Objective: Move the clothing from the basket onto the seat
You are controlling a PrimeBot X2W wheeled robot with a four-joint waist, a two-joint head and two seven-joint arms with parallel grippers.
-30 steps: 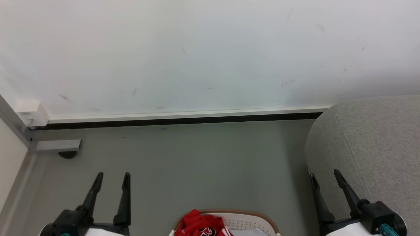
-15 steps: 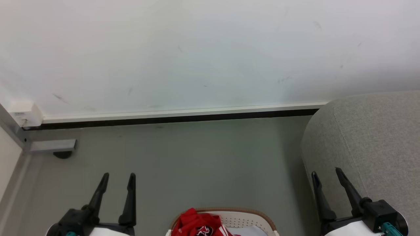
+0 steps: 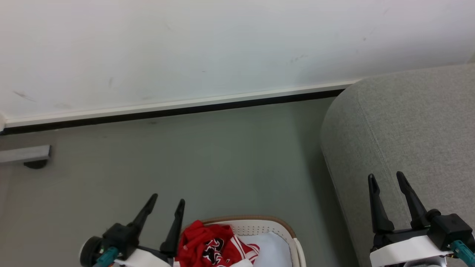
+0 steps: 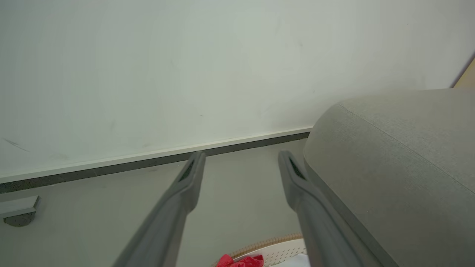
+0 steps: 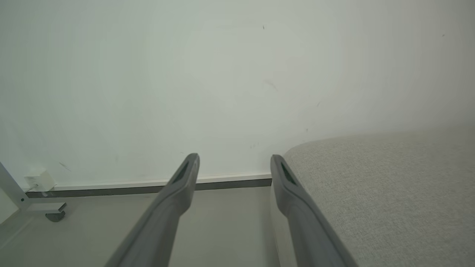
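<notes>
Red clothing (image 3: 202, 243) with white striped trim lies bunched in the left half of the white perforated basket (image 3: 274, 228), brown-rimmed, at the bottom middle of the head view. A plain white sheet (image 3: 269, 246) lies beside it in the basket. The grey fabric seat (image 3: 408, 126) fills the right side. My left gripper (image 3: 167, 199) is open, empty, just left of the basket. My right gripper (image 3: 386, 176) is open, empty, over the seat's near edge. In the left wrist view, open fingers (image 4: 189, 181) frame the floor, with clothing (image 4: 241, 261) and basket rim (image 4: 267, 243) below. The right wrist view has open fingers (image 5: 185, 178) beside the seat (image 5: 389, 193).
A white wall with a dark skirting strip (image 3: 178, 109) runs across the back. Grey floor (image 3: 185, 163) lies between the wall and the basket. A grey metal foot with a dark caster (image 3: 31, 157) stands at the far left.
The head camera has swung right and down, so wall, seat and basket have shifted in the picture. My left gripper now sits closer to the basket. Both grippers stay open.
</notes>
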